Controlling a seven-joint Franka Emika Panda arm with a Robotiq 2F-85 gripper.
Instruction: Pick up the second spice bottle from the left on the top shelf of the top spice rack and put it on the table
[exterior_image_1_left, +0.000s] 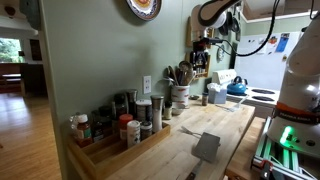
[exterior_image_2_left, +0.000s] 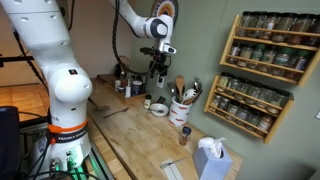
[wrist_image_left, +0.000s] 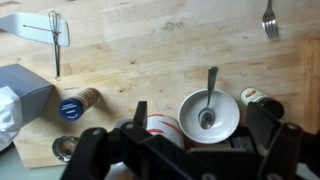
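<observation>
The top spice rack (exterior_image_2_left: 272, 45) hangs on the green wall at the right, above a second similar rack (exterior_image_2_left: 250, 105). Its top shelf (exterior_image_2_left: 280, 30) holds a row of small dark bottles; the second bottle from the left (exterior_image_2_left: 262, 21) stands in place. My gripper (exterior_image_2_left: 158, 68) is open and empty, well to the left of the racks, hanging above a white bowl (exterior_image_2_left: 158, 108) on the table (exterior_image_2_left: 130, 130). In the wrist view the open gripper (wrist_image_left: 202, 110) frames the bowl with a spoon (wrist_image_left: 208, 112) and a white-and-red cup (wrist_image_left: 162, 125). The gripper also shows in an exterior view (exterior_image_1_left: 205, 42).
A utensil crock (exterior_image_2_left: 183, 108) stands by the wall. A blue-capped bottle (wrist_image_left: 75, 104) stands on the table (wrist_image_left: 150, 60), with a whisk (wrist_image_left: 55, 35), a fork (wrist_image_left: 269, 18), a grey carton (wrist_image_left: 25, 90) and a jar (wrist_image_left: 257, 98). A long tray of spice jars (exterior_image_1_left: 115, 145) sits near the counter's end.
</observation>
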